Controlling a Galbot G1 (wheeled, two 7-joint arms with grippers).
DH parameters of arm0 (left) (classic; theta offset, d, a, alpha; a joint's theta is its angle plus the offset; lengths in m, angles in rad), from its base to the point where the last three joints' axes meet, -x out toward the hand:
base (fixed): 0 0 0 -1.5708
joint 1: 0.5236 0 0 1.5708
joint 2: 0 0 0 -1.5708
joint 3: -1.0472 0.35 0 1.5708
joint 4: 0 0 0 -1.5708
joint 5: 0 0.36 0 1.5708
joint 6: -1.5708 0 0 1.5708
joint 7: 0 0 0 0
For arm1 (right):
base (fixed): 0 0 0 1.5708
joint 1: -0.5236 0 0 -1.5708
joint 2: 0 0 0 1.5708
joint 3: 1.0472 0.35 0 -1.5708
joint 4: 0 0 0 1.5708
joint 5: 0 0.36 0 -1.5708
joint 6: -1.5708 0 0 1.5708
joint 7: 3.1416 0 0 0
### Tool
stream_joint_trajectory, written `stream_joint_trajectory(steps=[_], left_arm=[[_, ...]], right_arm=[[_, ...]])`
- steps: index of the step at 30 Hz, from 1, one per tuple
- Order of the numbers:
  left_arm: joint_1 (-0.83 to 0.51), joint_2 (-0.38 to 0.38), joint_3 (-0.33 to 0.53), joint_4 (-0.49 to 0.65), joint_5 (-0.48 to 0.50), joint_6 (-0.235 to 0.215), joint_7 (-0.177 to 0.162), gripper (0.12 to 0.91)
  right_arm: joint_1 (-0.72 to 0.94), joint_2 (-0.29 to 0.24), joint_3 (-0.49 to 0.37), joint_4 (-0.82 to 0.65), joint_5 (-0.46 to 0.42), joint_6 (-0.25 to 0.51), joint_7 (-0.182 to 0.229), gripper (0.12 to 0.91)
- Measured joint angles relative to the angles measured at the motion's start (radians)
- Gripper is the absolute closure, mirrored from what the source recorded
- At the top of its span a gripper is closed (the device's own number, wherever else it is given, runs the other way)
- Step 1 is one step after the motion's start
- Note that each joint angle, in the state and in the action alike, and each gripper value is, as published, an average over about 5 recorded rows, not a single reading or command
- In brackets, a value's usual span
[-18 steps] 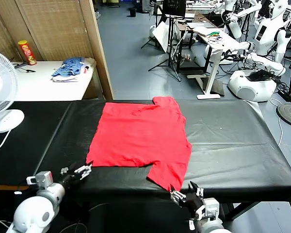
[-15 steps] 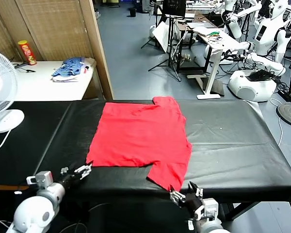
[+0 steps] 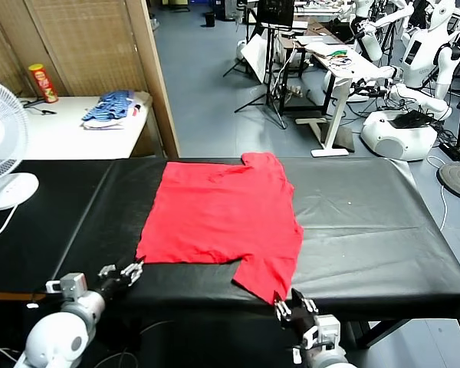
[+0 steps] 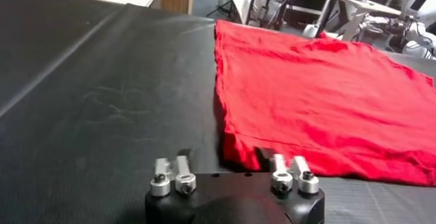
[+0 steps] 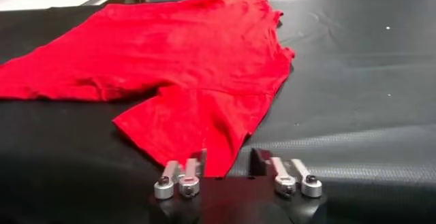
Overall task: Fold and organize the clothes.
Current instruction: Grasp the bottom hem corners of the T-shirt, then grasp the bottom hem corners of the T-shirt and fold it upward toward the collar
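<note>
The bright red T-shirt [image 3: 222, 211] lies spread flat, plain side up, on the black table [image 3: 368, 222], with one sleeve reaching the front edge. My left gripper [image 3: 126, 271] is open and empty, low at the front edge, closing around the shirt's near left corner. In the left wrist view that corner [image 4: 235, 152] lies between the open gripper's fingertips. My right gripper [image 3: 291, 308] is closed at the front edge by the sleeve's tip. In the right wrist view the sleeve hem [image 5: 211, 157] lies between the fingers of the gripper [image 5: 230, 158].
A white fan [image 3: 0, 153] stands at the table's left end. Behind it a white side table [image 3: 61, 130] holds a blue striped clothes pile [image 3: 111, 107] and a red can [image 3: 42, 83]. A wooden post [image 3: 157, 77] stands behind the table, with robots and desks far back right.
Both grippers have shifted only slightly at the front edge. The shirt has not moved.
</note>
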Motion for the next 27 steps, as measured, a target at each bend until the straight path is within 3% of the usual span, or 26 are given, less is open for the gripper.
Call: stream_joint_trajectory(steps=[4,10,16,21,27], left_arm=[[0.014,-0.007,0.000,-0.023,-0.006,0.001,-0.005,0.903],[0.082,0.009,-0.015,-0.113,-0.023,0.004,-0.039,0.905],[0.144,-0.002,-0.021,-0.219,-0.026,0.000,-0.065,0.905],[0.107,-0.029,-0.017,-0.221,0.030,-0.053,-0.044,0.905],[0.013,-0.048,-0.012,-0.140,0.043,-0.114,-0.039,0.905]], right_arm=[[-0.039,-0.013,0.031,0.056,0.010,-0.006,-0.011,0.904],[-0.059,-0.052,0.098,0.121,0.086,0.016,-0.045,0.904],[0.022,-0.105,0.154,0.058,0.166,0.119,-0.115,0.904],[0.162,-0.127,0.149,-0.067,0.211,0.189,-0.144,0.904],[0.323,-0.153,0.117,-0.202,0.209,0.247,-0.156,0.904]])
